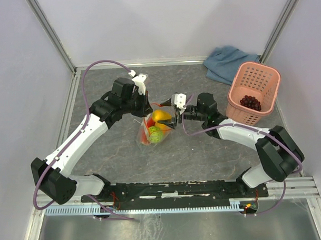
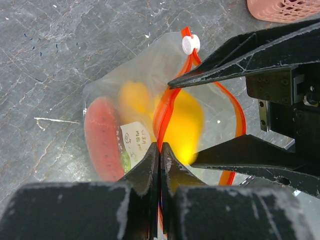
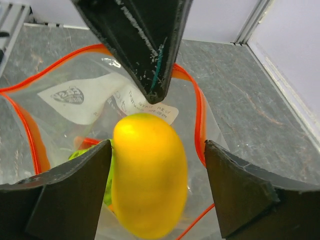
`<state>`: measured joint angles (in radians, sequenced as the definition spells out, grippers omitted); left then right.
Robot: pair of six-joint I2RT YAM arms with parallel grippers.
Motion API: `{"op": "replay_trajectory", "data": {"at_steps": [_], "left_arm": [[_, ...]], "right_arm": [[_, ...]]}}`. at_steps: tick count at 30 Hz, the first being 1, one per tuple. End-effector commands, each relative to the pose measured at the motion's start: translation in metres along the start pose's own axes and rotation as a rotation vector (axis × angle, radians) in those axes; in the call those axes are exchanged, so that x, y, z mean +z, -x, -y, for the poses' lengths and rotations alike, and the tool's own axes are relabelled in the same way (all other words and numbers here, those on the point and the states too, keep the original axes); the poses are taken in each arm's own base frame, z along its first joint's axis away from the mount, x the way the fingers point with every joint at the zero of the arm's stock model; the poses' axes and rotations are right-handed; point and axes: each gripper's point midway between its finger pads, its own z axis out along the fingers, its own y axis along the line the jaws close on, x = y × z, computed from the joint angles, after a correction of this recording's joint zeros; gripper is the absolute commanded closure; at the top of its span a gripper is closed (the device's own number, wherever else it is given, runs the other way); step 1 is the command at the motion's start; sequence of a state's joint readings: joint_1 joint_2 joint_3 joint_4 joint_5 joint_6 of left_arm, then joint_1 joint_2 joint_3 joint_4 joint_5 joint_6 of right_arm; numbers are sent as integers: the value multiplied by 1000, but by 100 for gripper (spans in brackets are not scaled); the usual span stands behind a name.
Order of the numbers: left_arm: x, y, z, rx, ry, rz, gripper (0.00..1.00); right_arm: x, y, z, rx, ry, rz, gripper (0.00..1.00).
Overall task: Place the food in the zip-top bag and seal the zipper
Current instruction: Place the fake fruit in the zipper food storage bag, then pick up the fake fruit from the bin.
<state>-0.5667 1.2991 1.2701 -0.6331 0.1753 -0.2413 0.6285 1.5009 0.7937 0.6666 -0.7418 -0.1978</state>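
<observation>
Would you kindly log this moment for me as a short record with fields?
left claw: shut on the zipper
right claw: open, yellow fruit between its fingers, over the bag's mouth
bag: mouth open, bumpy green fruit and long red item inside
grapes: in the pink basket, not bagged
seal: not yet made

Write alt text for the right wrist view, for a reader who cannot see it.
A yellow oblong fruit is between the right hand's open fingers, over the mouth of a clear zip-top bag edged by a red-orange zipper. The left hand, shut, pinches the bag's far rim.
</observation>
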Motion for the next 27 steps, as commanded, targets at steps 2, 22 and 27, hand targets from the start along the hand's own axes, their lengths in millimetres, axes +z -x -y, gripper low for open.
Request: {"op": "replay_trajectory", "data": {"at_steps": [2, 22, 27], "left_arm": [[-3, 17, 3, 41, -22, 62, 97], [-7, 19, 4, 39, -19, 75, 97], [-9, 21, 4, 39, -18, 84, 97]], "right_arm": [[-3, 29, -2, -212, 68, 16, 14], [-91, 71, 52, 95, -524, -206, 17], [-139, 66, 61, 258, -761, -349, 16]]}}
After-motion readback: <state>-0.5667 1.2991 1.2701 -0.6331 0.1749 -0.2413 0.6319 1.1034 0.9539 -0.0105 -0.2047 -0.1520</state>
